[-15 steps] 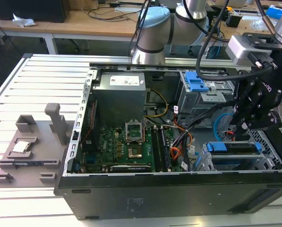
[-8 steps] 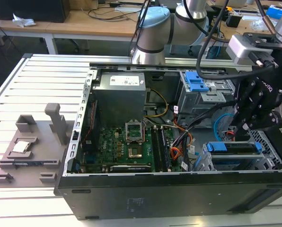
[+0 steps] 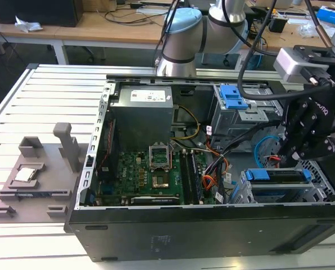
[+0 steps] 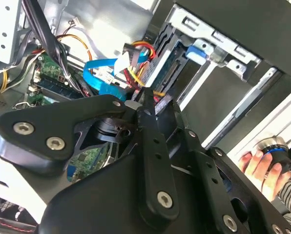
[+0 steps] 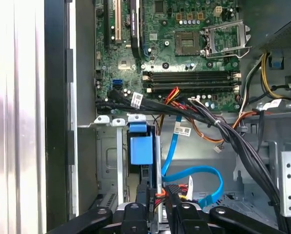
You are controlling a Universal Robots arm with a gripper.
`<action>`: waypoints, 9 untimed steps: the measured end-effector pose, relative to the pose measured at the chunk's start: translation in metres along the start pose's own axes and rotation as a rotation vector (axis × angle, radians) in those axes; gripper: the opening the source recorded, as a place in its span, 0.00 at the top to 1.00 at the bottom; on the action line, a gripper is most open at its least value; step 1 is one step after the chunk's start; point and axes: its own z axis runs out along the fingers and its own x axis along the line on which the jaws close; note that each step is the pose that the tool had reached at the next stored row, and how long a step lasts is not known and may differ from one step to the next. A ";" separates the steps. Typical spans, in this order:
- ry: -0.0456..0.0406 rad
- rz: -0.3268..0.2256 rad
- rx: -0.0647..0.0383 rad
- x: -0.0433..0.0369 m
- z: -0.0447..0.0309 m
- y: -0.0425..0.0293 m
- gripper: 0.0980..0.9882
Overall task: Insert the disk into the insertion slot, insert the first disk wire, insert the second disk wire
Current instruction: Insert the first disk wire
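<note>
The disk (image 3: 284,175), grey in a bright blue carrier, sits inside the insertion slot (image 3: 280,195), a silver perforated cage at the exterior view's right. In the first wrist view the carrier's blue tab (image 5: 140,144) stands in the cage (image 5: 106,165). My gripper (image 3: 283,154) hangs just above the disk's inner end. Its fingers stand part open at a small dark plug with thin red wire, the first disk wire (image 5: 183,187), right at the disk's end. In the second wrist view my gripper (image 4: 146,97) is not yet closed on that plug beside the cage (image 4: 223,53).
A blue flat cable (image 5: 194,171) loops beside the plug, and a black cable bundle (image 5: 223,129) crosses above it. A second grey cage with a blue latch (image 3: 233,97) stands further back. The motherboard (image 3: 150,174) lies mid-case. A person's hand (image 4: 260,163) rests outside the case.
</note>
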 end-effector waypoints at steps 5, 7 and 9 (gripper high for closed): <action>0.0058 0.001 0.000 0.0010 0.0025 -0.0011 0.78; 0.0059 0.001 0.000 0.0010 0.0026 -0.0011 0.78; 0.0060 0.001 0.000 0.0010 0.0026 -0.0011 0.78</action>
